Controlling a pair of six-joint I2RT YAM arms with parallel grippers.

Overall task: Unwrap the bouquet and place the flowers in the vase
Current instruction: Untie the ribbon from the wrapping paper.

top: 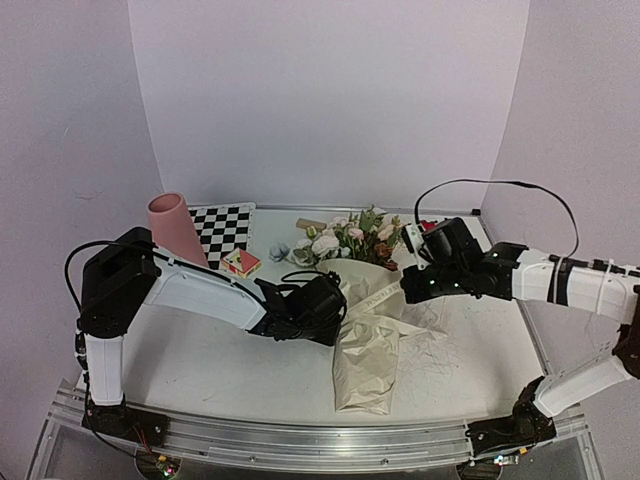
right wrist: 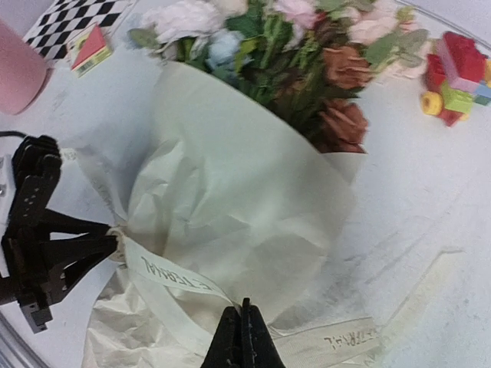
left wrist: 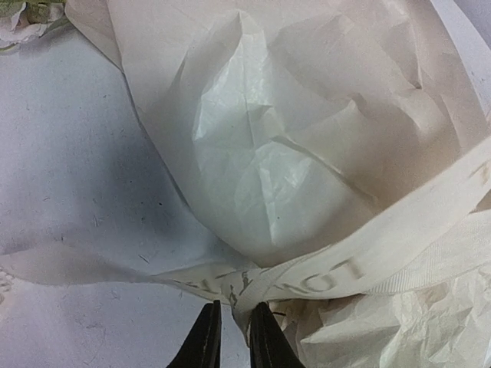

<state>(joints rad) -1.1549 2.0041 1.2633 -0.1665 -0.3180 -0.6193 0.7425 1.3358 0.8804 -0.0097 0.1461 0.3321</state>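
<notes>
Left gripper: pinching the ribbon right at its knot, looks like it's anchoring the bundle so it isn't sliding around.
Right gripper: fingers pressed together on the ribbon's loose tail, probably getting set to tug the tie undone.
Bouquet: lying on its side on the table between the two grippers, with the paper wrapping the stems.
Flowers: poking out of the far end of the wrap, none freed yet.
Vase: standing upright back left, well apart, waiting its turn.

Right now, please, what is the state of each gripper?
Left gripper: closed on the printed ribbon, at its knot.
Right gripper: closed, apparently pinching the same ribbon.
</notes>
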